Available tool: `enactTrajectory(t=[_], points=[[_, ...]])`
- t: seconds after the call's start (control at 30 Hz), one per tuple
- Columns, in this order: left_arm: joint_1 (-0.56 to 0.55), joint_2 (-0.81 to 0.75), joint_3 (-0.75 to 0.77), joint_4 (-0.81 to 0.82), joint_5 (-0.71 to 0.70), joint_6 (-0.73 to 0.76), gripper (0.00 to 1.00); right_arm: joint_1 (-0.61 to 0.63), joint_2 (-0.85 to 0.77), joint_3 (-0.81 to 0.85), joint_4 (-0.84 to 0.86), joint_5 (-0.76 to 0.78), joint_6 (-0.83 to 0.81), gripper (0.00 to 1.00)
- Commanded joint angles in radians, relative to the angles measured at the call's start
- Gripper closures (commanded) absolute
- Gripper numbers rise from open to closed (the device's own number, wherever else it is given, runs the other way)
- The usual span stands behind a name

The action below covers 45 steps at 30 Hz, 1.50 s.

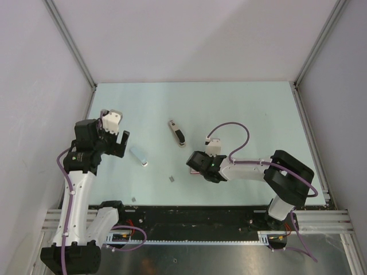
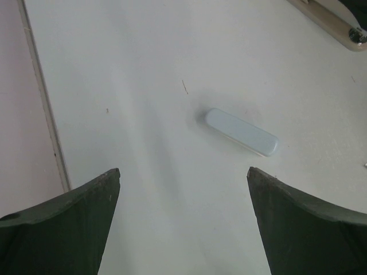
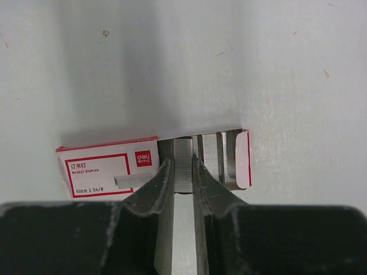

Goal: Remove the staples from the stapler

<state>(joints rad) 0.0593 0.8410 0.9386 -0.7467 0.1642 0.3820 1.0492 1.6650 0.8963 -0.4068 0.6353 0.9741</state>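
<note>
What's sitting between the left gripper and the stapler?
One pale blue oblong piece lies on the table roughly between the left gripper and the stapler, touching neither; the top view shows it.

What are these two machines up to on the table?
The right pincer is closed on a grey metal strip of staples inside an open red-and-white cardboard staple box. The left pincer hangs open near a pale blue oblong piece. The slim silver-and-black stapler lies alone on the table, apart from both.
</note>
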Motion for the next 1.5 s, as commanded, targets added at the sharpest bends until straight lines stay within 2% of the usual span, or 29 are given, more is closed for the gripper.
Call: enactTrajectory(t=[0.0,0.17,0.37,0.87,1.03,1.27,1.47], points=[[0.011,-0.021,-0.012,0.003,0.038,-0.009,0.03,-0.003,-0.004,-0.003,0.025,0.006,-0.014,0.86],[0.011,-0.024,-0.013,0.003,0.043,-0.011,0.03,-0.001,-0.016,-0.003,0.022,0.005,-0.023,0.76],[0.01,-0.034,-0.018,-0.003,0.048,-0.008,0.03,0.006,-0.035,-0.003,0.026,0.006,-0.031,0.7],[0.011,-0.032,-0.014,-0.014,0.076,-0.013,0.03,0.03,-0.152,-0.003,0.093,-0.027,-0.099,0.72],[0.011,-0.032,-0.021,-0.015,0.077,-0.008,0.03,0.061,-0.136,0.0,0.208,-0.108,-0.19,0.71],[0.011,-0.026,-0.023,-0.017,0.09,-0.008,0.03,0.118,-0.073,0.035,0.357,-0.286,-0.4,0.52],[-0.036,-0.009,-0.031,-0.023,0.118,0.024,0.03,0.133,-0.008,0.098,0.359,-0.395,-0.47,0.51]])
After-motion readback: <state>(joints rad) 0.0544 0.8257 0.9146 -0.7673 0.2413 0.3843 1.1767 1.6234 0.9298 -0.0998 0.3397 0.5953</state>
